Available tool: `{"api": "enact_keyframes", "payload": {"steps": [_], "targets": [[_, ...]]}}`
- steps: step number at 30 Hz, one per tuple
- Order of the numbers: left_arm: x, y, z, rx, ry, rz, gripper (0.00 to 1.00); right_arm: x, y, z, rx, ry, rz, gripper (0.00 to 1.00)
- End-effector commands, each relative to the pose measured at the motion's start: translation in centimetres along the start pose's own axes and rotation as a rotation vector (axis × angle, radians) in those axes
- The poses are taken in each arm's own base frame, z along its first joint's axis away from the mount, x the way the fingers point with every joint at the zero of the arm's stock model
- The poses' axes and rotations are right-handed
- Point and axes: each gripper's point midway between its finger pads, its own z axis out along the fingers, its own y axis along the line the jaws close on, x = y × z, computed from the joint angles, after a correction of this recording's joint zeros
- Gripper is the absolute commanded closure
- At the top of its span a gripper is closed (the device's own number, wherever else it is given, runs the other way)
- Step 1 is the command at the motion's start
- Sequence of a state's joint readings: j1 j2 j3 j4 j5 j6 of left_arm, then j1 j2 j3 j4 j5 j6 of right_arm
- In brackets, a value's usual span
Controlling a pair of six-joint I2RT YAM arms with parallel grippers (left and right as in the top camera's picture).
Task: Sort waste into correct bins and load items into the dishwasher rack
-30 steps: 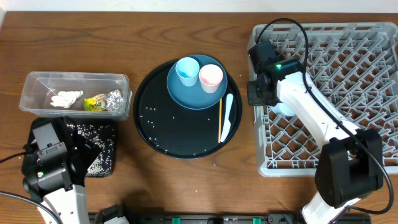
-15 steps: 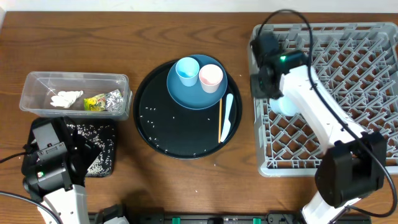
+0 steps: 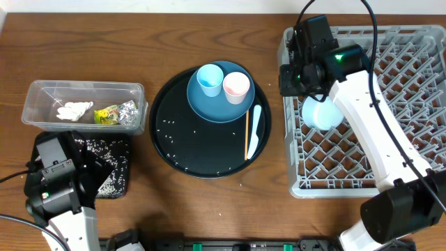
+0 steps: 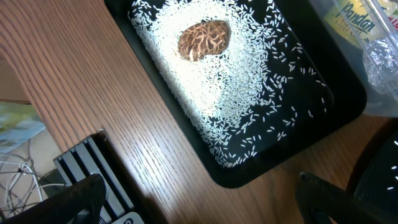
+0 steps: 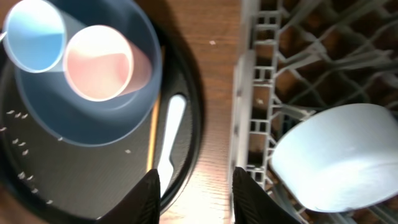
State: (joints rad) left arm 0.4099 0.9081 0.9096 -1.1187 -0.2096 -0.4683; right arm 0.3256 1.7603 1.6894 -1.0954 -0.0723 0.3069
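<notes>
White right arm [image 3: 364, 106] over grey rack [image 3: 418, 66]

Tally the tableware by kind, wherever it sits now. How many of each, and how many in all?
Cups: 2, blue cup and pink cup
Plate: 1
Bowl: 1
Knife: 1
Chopstick: 1
Total: 6
</notes>
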Motion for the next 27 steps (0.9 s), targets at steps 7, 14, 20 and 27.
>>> {"api": "enact_keyframes", "payload": {"steps": [7, 14, 20, 27], "targets": [[-0.4, 0.2, -0.3, -0.006, -0.015, -0.007, 0.02, -0.8, 4.0, 1.0, -0.11, -0.072, -0.045, 0.7], [-0.4, 0.2, -0.3, -0.006, -0.015, -0.007, 0.02, 1.7, 5.5, 3.6, -0.125, -0.031, -0.094, 0.69], [-0.4, 0.2, -0.3, -0.006, -0.015, -0.008, 0.02, 7.1, 6.8, 6.0, -0.108, 0.103, -0.155, 0.66], [-0.4, 0.2, -0.3, -0.006, -0.015, -0.007, 0.02, 12.1, 7.7, 7.8, -0.078, 0.207, -0.126, 0.66]]}}
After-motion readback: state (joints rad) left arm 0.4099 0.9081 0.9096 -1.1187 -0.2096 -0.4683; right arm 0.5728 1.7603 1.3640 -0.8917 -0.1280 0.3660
